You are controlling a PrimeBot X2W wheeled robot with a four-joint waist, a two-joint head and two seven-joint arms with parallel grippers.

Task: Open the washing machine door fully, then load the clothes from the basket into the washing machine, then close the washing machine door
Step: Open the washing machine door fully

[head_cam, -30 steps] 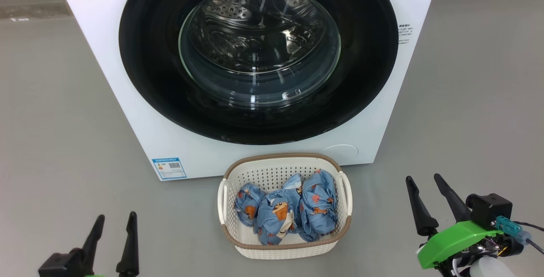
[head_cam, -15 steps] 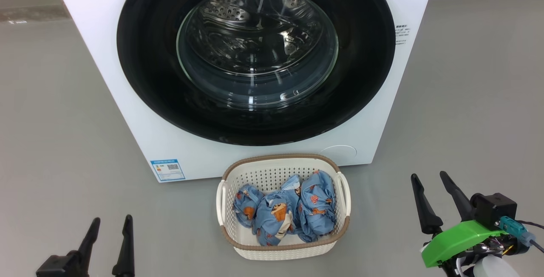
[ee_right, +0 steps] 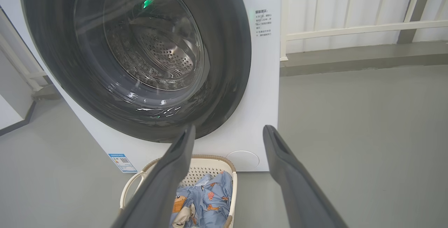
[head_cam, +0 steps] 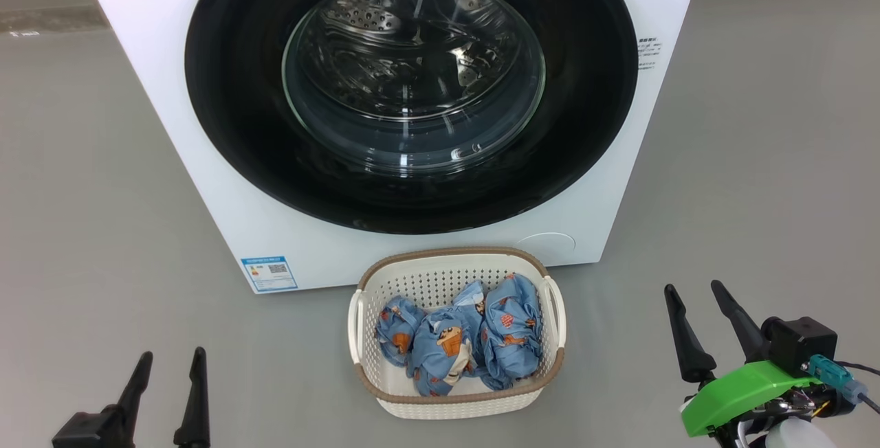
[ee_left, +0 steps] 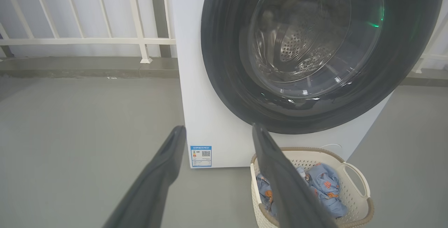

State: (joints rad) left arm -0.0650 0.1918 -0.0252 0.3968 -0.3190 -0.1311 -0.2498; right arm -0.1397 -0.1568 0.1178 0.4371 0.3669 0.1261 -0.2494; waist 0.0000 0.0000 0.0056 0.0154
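Washing machine door (head_cam: 411,87), glossy black, closed

A: Underfoot?
B: Smooth grey floor (head_cam: 756,159), evenly lit. Stretches out to both sides
A: And at the back?
B: Low grey kerb (ee_left: 87,67) along the edge. Carries a white railing (ee_left: 87,41), upright bars and one rail, before a pale wall (ee_left: 73,11)
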